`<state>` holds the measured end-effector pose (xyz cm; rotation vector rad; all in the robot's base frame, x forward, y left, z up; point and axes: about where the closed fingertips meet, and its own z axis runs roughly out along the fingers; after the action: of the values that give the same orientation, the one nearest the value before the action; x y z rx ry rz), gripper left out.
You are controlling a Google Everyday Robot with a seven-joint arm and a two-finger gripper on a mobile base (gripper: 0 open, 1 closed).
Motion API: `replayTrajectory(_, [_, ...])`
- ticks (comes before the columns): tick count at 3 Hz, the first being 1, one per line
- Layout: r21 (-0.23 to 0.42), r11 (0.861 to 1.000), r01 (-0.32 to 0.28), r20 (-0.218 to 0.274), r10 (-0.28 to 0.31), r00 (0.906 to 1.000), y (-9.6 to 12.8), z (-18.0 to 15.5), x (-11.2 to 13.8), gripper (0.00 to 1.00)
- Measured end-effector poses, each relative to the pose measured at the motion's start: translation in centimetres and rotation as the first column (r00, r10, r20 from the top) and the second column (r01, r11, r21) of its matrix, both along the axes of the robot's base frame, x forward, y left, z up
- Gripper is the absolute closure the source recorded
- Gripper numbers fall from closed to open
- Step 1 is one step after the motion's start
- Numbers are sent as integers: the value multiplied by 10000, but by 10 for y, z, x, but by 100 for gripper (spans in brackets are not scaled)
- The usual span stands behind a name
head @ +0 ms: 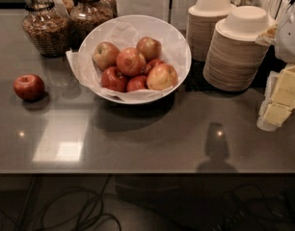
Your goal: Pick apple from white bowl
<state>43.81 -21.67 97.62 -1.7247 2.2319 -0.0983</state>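
Observation:
A large white bowl (179, 44) lined with crumpled white paper stands at the back middle of the grey counter. It holds several red and yellow apples (130, 61). One more red apple (28, 86) lies alone on the counter to the left of the bowl. My gripper (281, 100), pale yellow and white, is at the right edge of the view, above the counter's right side. It is well to the right of the bowl and touches no apple.
Two stacks of small beige disposable bowls (234, 52) stand right of the white bowl, close to my gripper. Glass jars (46, 30) with wicker bases stand at the back left. The counter's front edge (147, 171) runs across the lower view, with cables on the floor below.

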Motion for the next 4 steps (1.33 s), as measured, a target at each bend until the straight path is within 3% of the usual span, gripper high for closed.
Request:
replayTrajectory(1, [7, 10000, 1, 12, -1, 10000, 0, 0, 0, 0])
replayTrajectory(2, [583, 9983, -26, -110, 33, 9999, 22, -25, 17, 0])
replayTrajectory(3, [1358, 9897, -442, -211, 475, 9986, 70, -58, 49, 0])
replayTrajectory(4, [1852, 9782, -943, -88, 976, 9952, 112, -66, 77, 0])
